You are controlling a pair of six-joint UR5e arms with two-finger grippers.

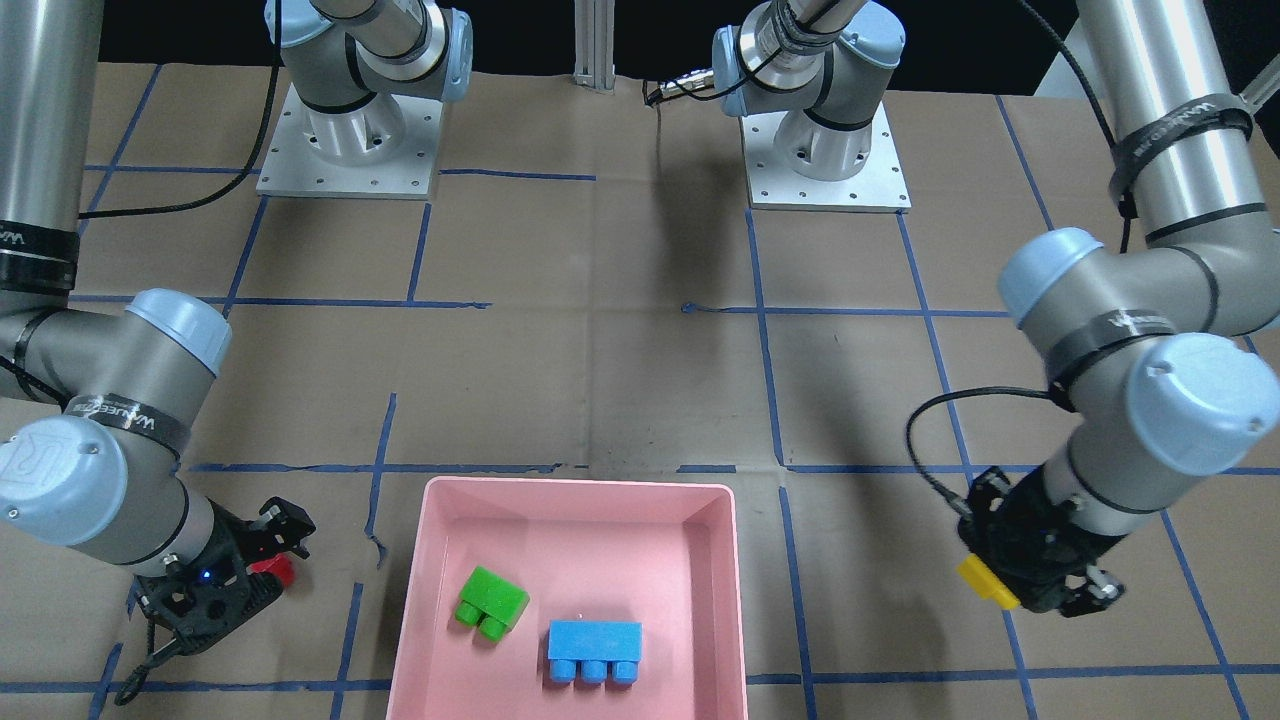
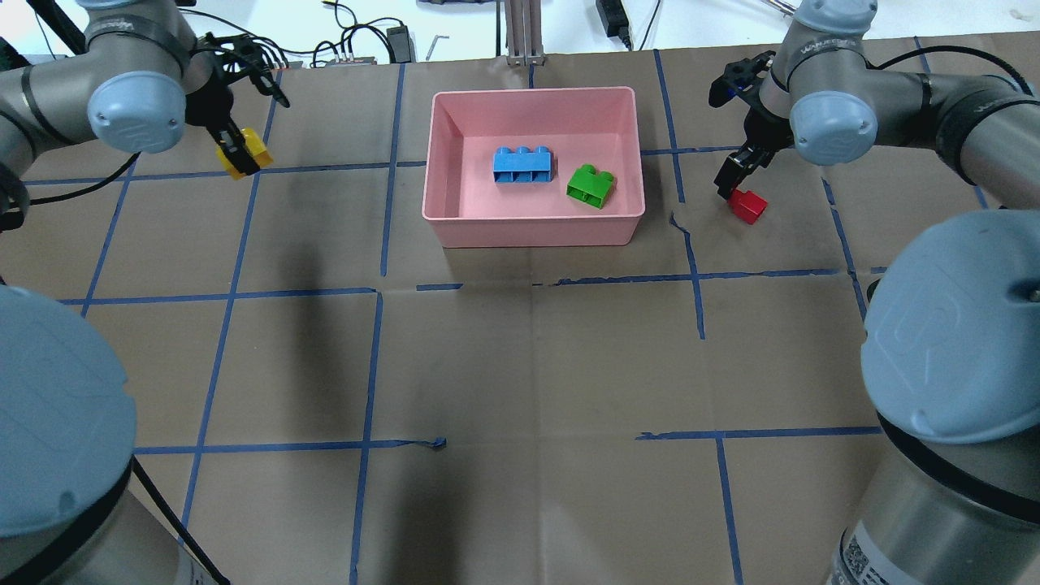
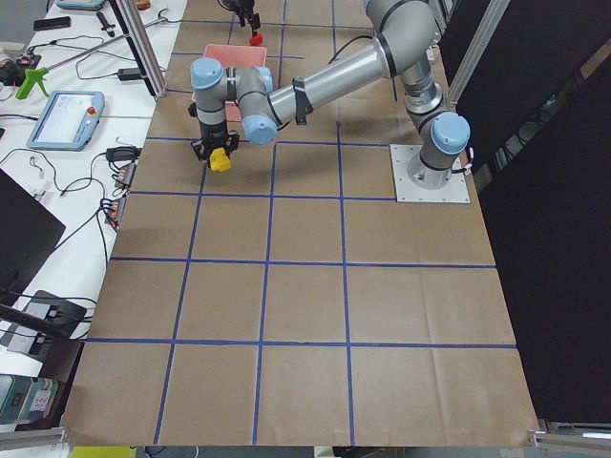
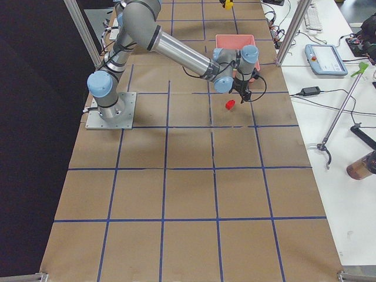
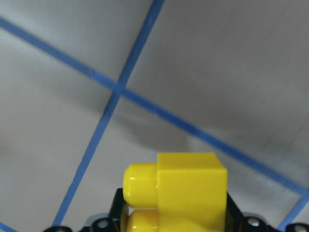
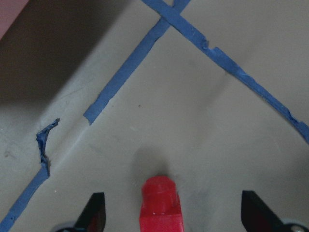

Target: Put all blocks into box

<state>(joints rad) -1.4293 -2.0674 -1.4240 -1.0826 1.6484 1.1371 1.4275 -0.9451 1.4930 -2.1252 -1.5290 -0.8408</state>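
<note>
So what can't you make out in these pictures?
Left wrist view: fingers of the left gripper, under the yellow block.
Right wrist view: near end of the red block, cut by the edge.
Front view: most of that block, behind the right gripper.
Side views: blue block and green block in the box, too small.

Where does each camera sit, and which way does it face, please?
Front-facing: across the table, facing the robot; left arm, right arm, both bases.
Overhead: behind the robot, facing forward; both arms.
Exterior left: table's left end; left arm near.
Exterior right: table's right end; right arm near.
Left wrist: down past the gripped yellow block.
Right wrist: down on the red block between open fingers.
Front-facing and overhead share the box.
</note>
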